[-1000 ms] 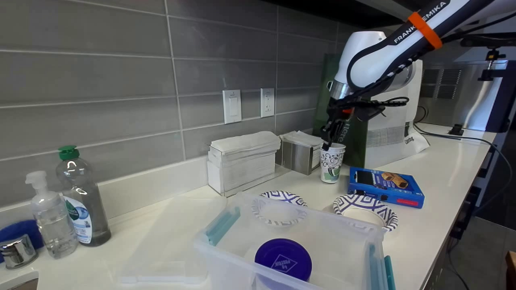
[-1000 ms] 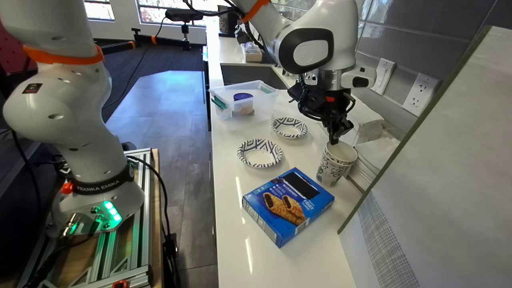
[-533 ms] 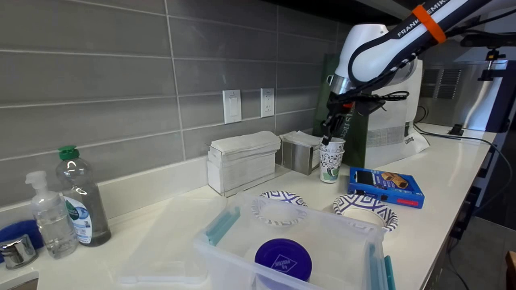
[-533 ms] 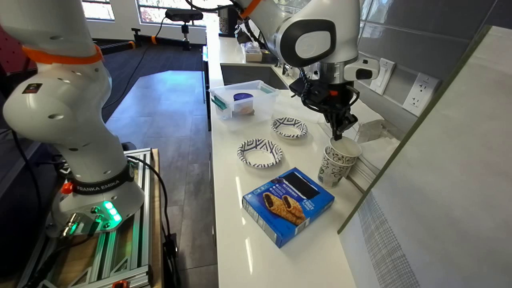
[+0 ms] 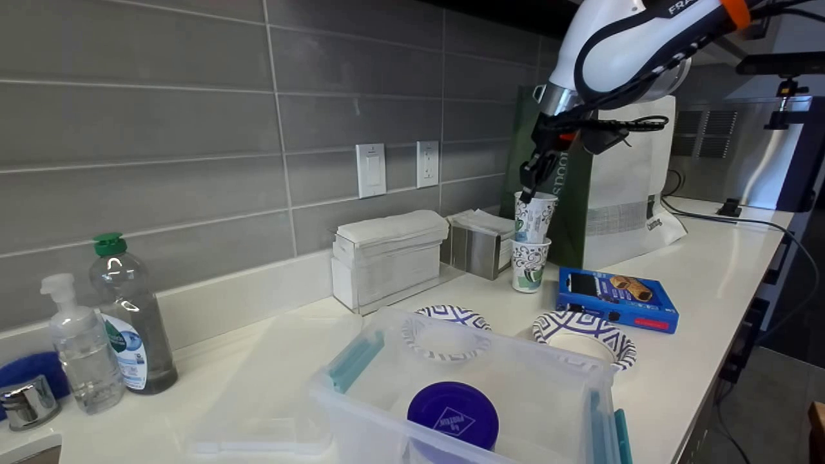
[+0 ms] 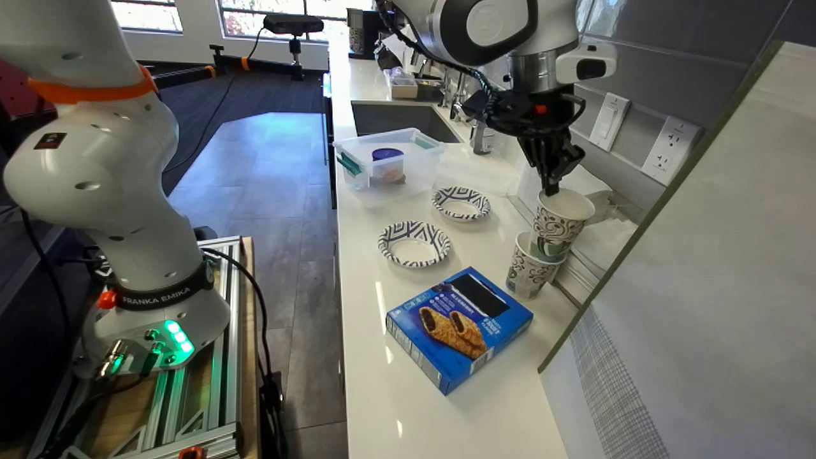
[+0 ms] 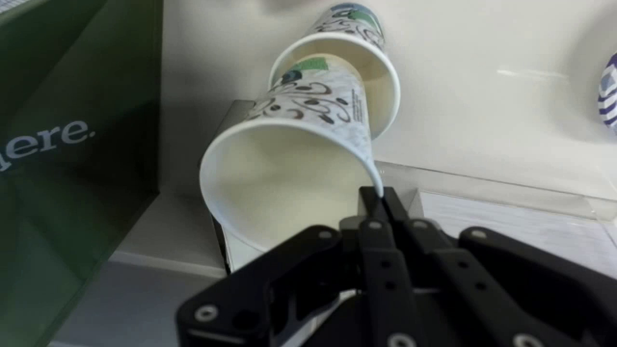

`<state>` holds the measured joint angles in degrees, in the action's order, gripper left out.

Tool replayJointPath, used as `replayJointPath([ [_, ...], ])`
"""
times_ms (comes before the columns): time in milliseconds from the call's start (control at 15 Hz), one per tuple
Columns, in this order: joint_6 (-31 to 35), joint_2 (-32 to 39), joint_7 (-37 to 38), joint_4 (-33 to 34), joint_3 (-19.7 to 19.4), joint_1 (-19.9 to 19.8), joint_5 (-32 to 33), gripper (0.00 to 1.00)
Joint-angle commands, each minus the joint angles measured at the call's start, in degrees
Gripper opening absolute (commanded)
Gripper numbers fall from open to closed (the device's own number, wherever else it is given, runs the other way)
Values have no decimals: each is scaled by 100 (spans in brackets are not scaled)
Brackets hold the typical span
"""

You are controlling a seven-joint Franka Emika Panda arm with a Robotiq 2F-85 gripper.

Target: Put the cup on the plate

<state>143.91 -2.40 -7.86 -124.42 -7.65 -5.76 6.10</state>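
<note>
My gripper (image 5: pixel 527 193) is shut on the rim of a white paper cup (image 5: pixel 533 220) with swirl and green print; the wrist view shows its rim pinched between the fingertips (image 7: pixel 378 193). The held cup (image 6: pixel 562 231) hangs slightly tilted over a second, matching cup (image 6: pixel 529 273) standing upright on the counter. Its bottom is at the lower cup's mouth; I cannot tell whether it is fully out. Two similar white plates with dark-blue rim patterns lie on the counter, a nearer plate (image 6: pixel 414 245) and a farther plate (image 6: pixel 461 204); I cannot tell which is meant.
A blue snack box (image 6: pixel 459 328) lies near the cups. Napkin stacks (image 5: pixel 390 261) and a metal napkin holder (image 5: pixel 474 251) stand by the wall. A green-and-white bag (image 5: pixel 622 193) stands beside the cups. A clear bin (image 5: pixel 548 399) holds a blue-lidded jar (image 5: pixel 453 415).
The gripper has risen, pulling the upper cup up out of the lower cup, which has stayed on the counter. The plates and box have not moved.
</note>
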Motion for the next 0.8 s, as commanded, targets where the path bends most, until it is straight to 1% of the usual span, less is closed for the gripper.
replayJointPath([
  [0,-208,-401,-45,-117,17,-39,-89,1],
  [333,-229,-723,-148,-150,-36,-19,-428,1],
  [467,-396,-807,-556,-136,-105,103,-1061,1],
  [600,-819,-896,-1164,-81,-208,264,-1979,1],
  [733,-1103,-1040,-1676,-90,-293,370,-2734,1],
])
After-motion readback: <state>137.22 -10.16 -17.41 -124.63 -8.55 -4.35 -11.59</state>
